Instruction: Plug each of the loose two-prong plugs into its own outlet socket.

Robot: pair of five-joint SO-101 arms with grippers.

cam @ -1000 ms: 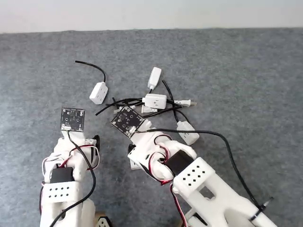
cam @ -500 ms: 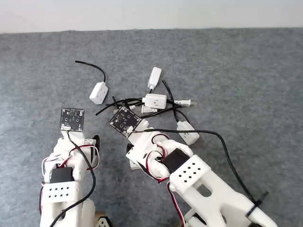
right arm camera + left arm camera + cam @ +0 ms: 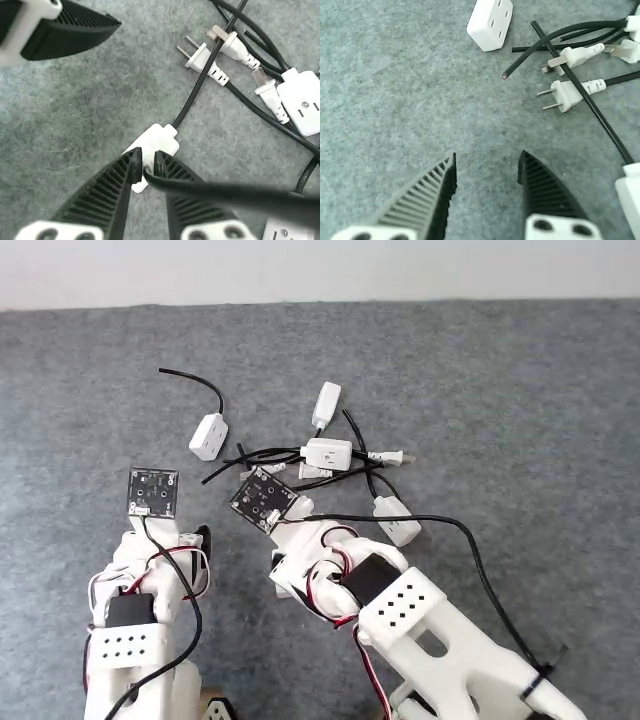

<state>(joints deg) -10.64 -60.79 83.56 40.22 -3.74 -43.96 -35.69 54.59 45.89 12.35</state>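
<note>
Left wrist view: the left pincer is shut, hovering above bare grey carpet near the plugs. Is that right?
Not quite. The left pincer is open, not shut: the left wrist view shows its jaws well apart. The rest holds: it hovers above bare grey carpet near the plugs.

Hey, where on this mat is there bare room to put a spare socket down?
Bare mat lies right of the socket-and-cable tangle, along the far wall, and left of the lone socket. Crowded: the middle, where the right gripper hovers over a white block among loose plugs.
</note>
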